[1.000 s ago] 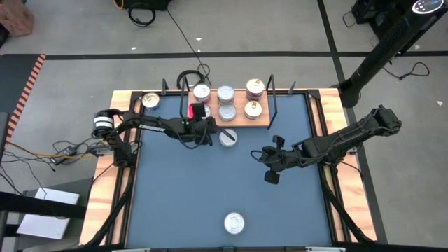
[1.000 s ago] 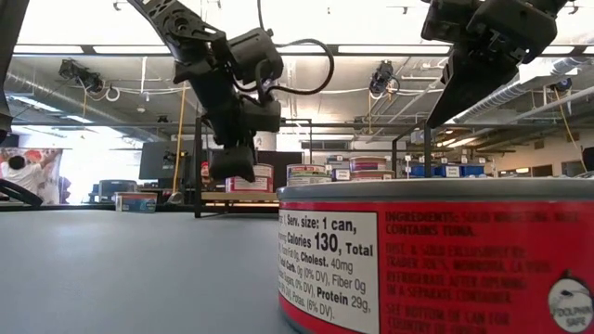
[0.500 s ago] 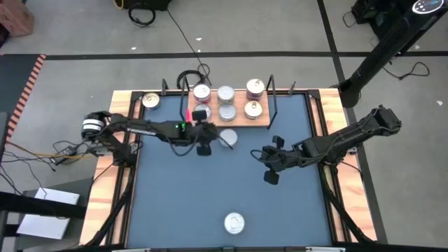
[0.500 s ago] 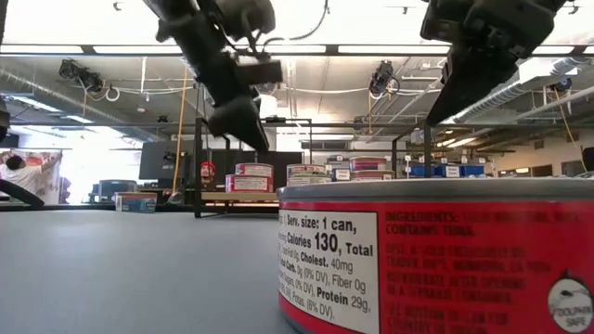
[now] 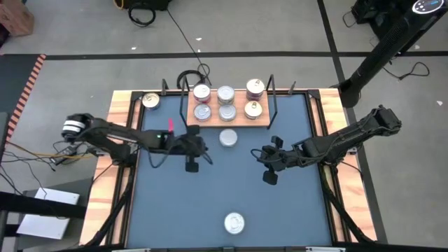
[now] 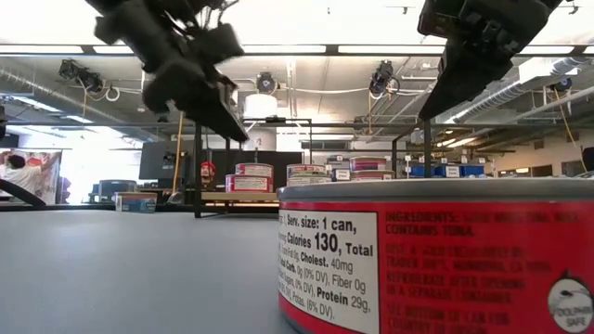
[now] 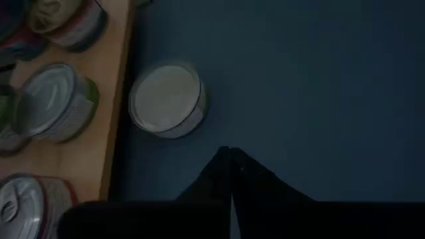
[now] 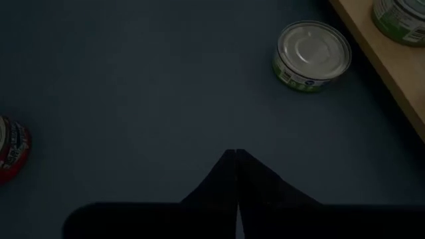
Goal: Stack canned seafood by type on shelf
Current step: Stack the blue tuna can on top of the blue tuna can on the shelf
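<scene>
Six short round tins sit on the light wooden shelf board (image 5: 227,112) with black wire uprights, which lies along the far edge of my blue worktop (image 5: 224,185). Reading the high view: a pale-lidded tin (image 5: 201,92) and a silver one (image 5: 202,112) at the board's left, two silver tins (image 5: 225,94) in the middle, one behind the other, and on the right a tin with a reddish rim (image 5: 255,87) behind a gold-lidded one (image 5: 252,109).

Just off the board's front edge, a loose silver-lidded tin with a pale label (image 5: 228,138) stands on the worktop, close beside the board but not on it. A gold-lidded tin (image 5: 150,101) sits on the worktop to the left of the shelf, near the far left corner. At the near edge, a red-labelled tin (image 5: 234,223) stands alone; it fills the low view's foreground.

My left hand (image 5: 190,162) hangs over the worktop, near the loose tin and to its left; the wrist view shows its fingers pressed together, holding nothing. My right hand (image 5: 269,175) hangs over the worktop to the right of that tin, fingers likewise closed and empty.
</scene>
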{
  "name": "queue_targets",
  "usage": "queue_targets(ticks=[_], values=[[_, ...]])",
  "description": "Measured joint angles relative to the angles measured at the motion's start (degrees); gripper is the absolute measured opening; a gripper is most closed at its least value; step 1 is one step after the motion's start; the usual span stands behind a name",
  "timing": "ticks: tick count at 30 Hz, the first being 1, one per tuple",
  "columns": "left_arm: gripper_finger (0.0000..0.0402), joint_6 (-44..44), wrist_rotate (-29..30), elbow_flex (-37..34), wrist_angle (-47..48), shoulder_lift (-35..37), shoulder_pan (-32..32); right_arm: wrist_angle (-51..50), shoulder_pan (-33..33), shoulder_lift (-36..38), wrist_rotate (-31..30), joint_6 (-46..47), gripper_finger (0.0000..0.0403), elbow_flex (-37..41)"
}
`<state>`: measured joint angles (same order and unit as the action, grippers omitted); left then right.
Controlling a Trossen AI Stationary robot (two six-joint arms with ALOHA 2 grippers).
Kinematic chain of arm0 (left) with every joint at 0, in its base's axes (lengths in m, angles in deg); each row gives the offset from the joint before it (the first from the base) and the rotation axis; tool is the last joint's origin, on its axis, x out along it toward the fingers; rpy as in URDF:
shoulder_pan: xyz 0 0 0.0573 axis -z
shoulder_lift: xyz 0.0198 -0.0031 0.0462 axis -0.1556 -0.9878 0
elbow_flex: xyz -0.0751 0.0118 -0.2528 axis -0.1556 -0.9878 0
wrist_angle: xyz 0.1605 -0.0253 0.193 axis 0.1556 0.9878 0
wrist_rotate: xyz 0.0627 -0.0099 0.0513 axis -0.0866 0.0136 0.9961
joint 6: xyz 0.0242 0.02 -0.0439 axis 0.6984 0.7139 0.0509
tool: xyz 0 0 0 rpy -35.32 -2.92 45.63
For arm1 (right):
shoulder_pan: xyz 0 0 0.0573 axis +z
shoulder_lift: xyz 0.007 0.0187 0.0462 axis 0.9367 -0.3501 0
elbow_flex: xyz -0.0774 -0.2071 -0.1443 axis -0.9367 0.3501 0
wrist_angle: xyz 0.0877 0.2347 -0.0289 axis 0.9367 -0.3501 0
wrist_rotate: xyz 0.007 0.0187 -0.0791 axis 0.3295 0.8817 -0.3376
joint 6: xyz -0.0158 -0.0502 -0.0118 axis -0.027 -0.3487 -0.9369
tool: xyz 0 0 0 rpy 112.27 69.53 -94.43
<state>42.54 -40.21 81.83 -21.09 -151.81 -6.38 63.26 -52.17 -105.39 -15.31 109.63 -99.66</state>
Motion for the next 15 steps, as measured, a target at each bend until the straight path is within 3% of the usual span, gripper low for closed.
queue_targets(ticks=[6, 11, 15], values=[[0.0006, -8.54, 2.41, -1.20, 7.92, 11.40, 0.01, 0.42, -0.29, -0.02, 0.00, -0.02, 0.0006, 0.00], [0.0006, -17.29, 12.02, -1.03, 17.29, 21.94, -2.28, 0.71, -0.31, -0.02, -0.02, -0.02, 0.0013, 0.00], [0.0006, -27.66, 20.33, 0.85, 30.39, 28.58, -7.51, 0.74, -0.33, -0.02, -0.02, -0.89, 0.0009, 0.00]])
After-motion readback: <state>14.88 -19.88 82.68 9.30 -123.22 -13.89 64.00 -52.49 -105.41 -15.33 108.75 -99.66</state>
